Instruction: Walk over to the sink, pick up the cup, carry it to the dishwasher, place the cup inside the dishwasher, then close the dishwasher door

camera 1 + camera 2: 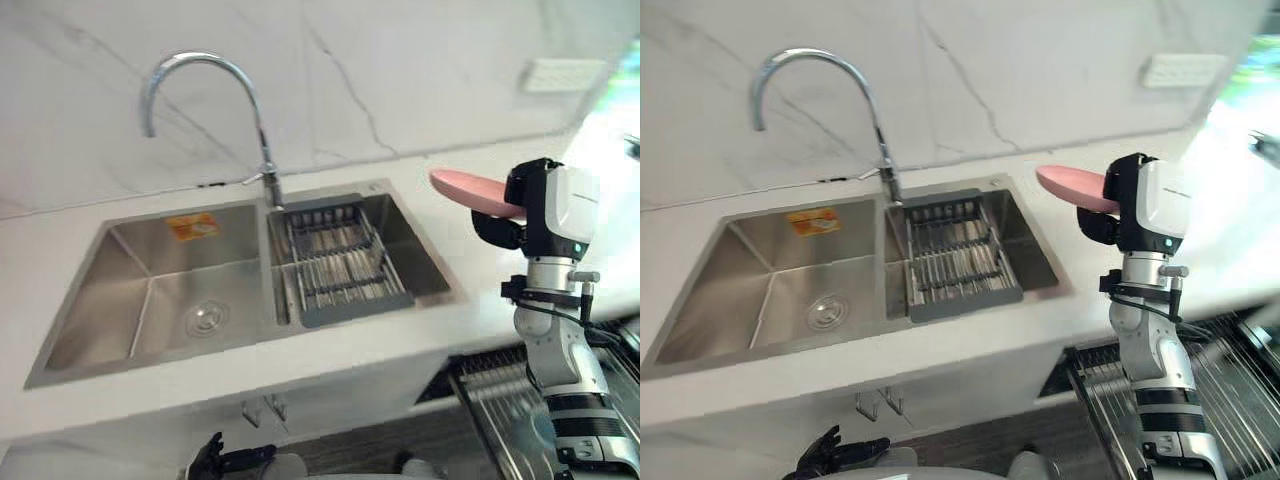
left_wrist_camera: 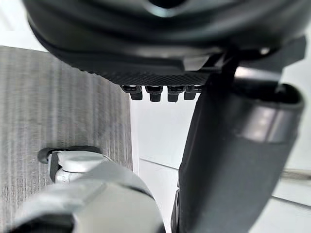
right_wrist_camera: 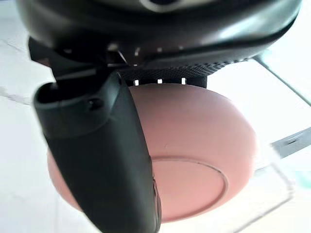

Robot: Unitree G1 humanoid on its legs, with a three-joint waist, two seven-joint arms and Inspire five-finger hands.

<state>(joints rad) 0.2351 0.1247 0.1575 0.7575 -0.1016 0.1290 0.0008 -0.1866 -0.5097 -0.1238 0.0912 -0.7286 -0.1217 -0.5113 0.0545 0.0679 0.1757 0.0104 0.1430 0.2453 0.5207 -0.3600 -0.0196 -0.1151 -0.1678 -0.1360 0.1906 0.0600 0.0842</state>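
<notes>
The left hand (image 1: 212,456) hangs low, below the front edge of the desk (image 1: 350,345). Its fingers are loose and spread, and it holds nothing.

Above it, the left basin of the sink (image 1: 120,280) shows bare steel and a drain. The faucet (image 1: 200,62) arches toward the left basin. The right basin carries a grey drain rack (image 1: 340,265) with no dish on it.

To the right of the sink, the pink cup (image 1: 465,188), shallow and bowl-shaped, is off the desk and held at about faucet-base height. The right hand (image 3: 104,145) grips it: in the right wrist view the thumb lies curled across its rounded underside and the fingers reach behind its far rim. The cup touches nothing else.

Below and to the right, a wire dishwasher rack (image 1: 490,395) stands pulled out under the desk edge, close beneath the raised arm.

By my reading, the walk to the sink and the pickup are done, and the carry is in hand. Three steps appear to be left:
- lowering the cup to the rack
- setting it inside
- shutting the dishwasher door, which I cannot make out here
</notes>
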